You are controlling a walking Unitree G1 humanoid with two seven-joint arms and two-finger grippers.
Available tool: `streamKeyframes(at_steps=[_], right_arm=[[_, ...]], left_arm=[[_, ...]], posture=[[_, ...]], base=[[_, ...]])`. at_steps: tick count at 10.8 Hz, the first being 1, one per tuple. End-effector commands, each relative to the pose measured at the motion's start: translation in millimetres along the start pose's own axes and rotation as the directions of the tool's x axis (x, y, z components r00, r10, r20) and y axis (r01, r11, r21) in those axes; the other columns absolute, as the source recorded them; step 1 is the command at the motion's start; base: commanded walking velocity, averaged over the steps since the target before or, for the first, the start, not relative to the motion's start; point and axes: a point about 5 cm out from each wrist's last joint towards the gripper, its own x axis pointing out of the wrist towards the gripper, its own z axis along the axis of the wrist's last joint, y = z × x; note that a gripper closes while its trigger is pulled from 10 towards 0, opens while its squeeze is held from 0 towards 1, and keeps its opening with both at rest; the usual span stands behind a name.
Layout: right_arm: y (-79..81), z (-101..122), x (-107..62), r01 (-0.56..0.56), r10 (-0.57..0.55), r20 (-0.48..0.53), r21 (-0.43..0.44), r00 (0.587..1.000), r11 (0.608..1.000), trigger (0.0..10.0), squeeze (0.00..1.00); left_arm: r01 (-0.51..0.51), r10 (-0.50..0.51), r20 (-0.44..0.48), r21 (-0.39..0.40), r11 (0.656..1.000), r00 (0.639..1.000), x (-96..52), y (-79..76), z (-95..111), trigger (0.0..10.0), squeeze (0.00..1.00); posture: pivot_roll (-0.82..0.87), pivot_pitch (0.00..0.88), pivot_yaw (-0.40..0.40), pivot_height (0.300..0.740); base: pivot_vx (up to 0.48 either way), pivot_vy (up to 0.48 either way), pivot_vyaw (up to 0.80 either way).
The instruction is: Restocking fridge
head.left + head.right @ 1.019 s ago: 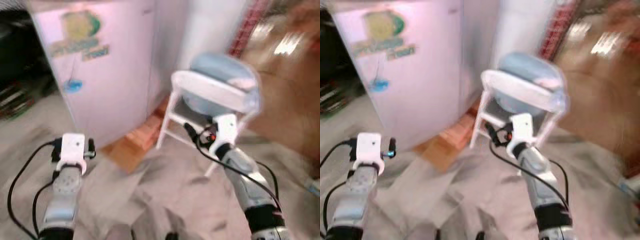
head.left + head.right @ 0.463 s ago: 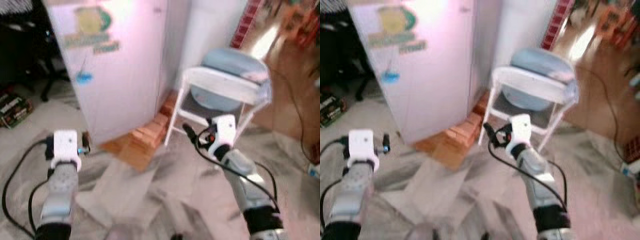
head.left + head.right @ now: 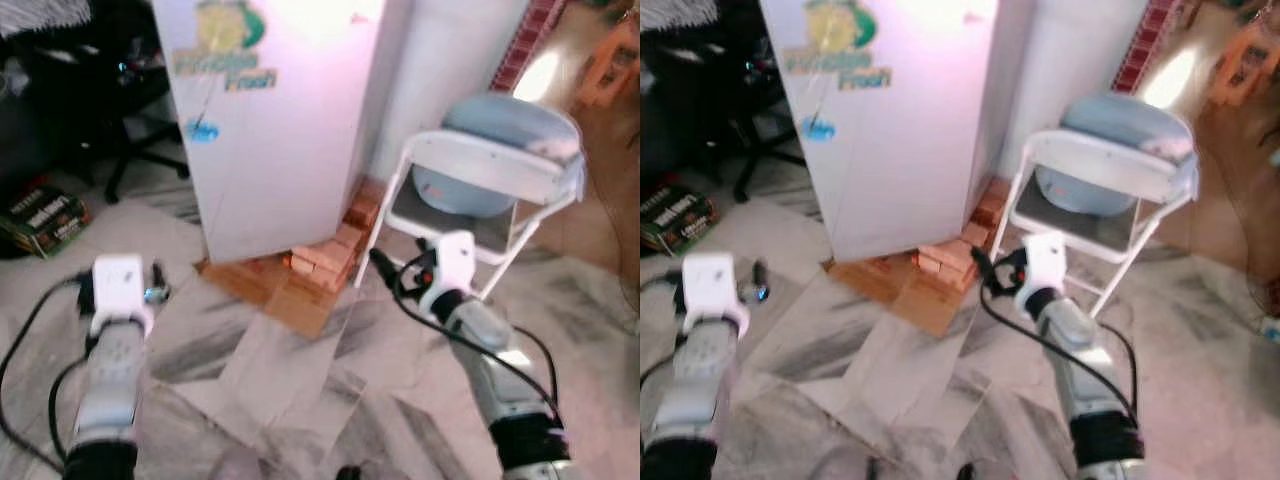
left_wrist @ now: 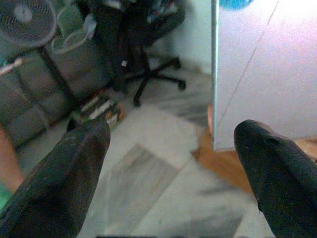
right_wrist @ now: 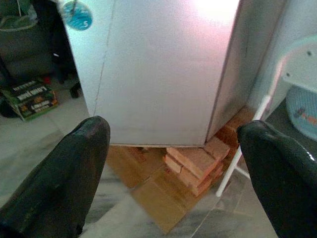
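1. Black-fingered left gripper (image 3: 155,293) and right gripper (image 3: 383,266), both spread wide, empty, raised over marble floor (image 3: 300,390).
2. Beyond: white fridge (image 3: 275,120), door closed, on stacked bricks (image 3: 325,258).
3. Right of it: white folding chair (image 3: 480,190) bearing blue basin (image 3: 465,190).

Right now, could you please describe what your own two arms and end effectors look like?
Both arms are silver-grey metal tubes with darker joint bands and a white block at the wrist. Loose black cables loop along each. The left end effector and right end effector each have two long, glossy black, rounded fingers. A small red detail sits by the right wrist's white block.
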Motion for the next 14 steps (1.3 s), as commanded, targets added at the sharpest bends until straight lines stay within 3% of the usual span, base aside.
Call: streamKeyframes(at_steps=[1, 4, 6, 10, 11, 14], right_arm=[[4.0, 4.2, 1.5, -0.014, 0.014, 0.017, 0.001, 1.0, 1.0, 10.0, 0.0], [3.0, 3.5, -0.2, 0.001, -0.001, 0.013, 0.001, 1.0, 1.0, 10.0, 0.0], [1.1, 2.6, -1.2, 0.012, -0.012, 0.011, 0.0, 1.0, 1.0, 10.0, 0.0], [0.1, -0.8, -6.5, 0.023, -0.023, 0.011, 0.0, 1.0, 1.0, 10.0, 0.0], [0.1, -0.7, -5.9, 0.023, -0.023, 0.011, 0.0, 1.0, 1.0, 10.0, 0.0], [0.5, 1.3, -2.6, 0.023, -0.023, 0.018, -0.003, 1.0, 1.0, 10.0, 0.0]], left_arm=[[-0.026, 0.026, -0.01, -0.018, 0.999, 1.0, 1.0, 9.3, -0.4, 10.0, 0.0], [-0.017, 0.016, -0.034, -0.008, 1.0, 0.999, 3.7, 11.1, -0.8, 10.0, 0.0], [-0.009, 0.009, -0.009, -0.021, 1.0, 1.0, 5.0, 14.2, 4.0, 10.0, 0.0], [0.083, -0.081, 0.062, -0.02, 0.996, 0.995, -1.6, 0.2, 14.5, 10.0, 0.0], [0.059, -0.055, 0.056, -0.061, 0.996, 0.997, -0.9, -1.7, 13.0, 10.0, 0.0], [0.072, -0.069, 0.042, -0.062, 0.995, 0.997, -2.7, -7.0, 11.0, 10.0, 0.0]], posture=[[0.15, 0.074, -0.078, 0.74], [0.15, 0.073, -0.076, 0.74], [0.15, 0.075, -0.073, 0.74], [0.15, 0.074, -0.069, 0.74], [0.15, 0.074, -0.07, 0.74], [0.15, 0.074, -0.07, 0.74]], base=[[0.0, 0.48, 0.0], [0.0, 0.469, 0.0], [0.0, 0.476, -0.8], [0.0, 0.472, -0.8], [0.0, 0.45, -0.45], [0.0, 0.471, -0.14]])
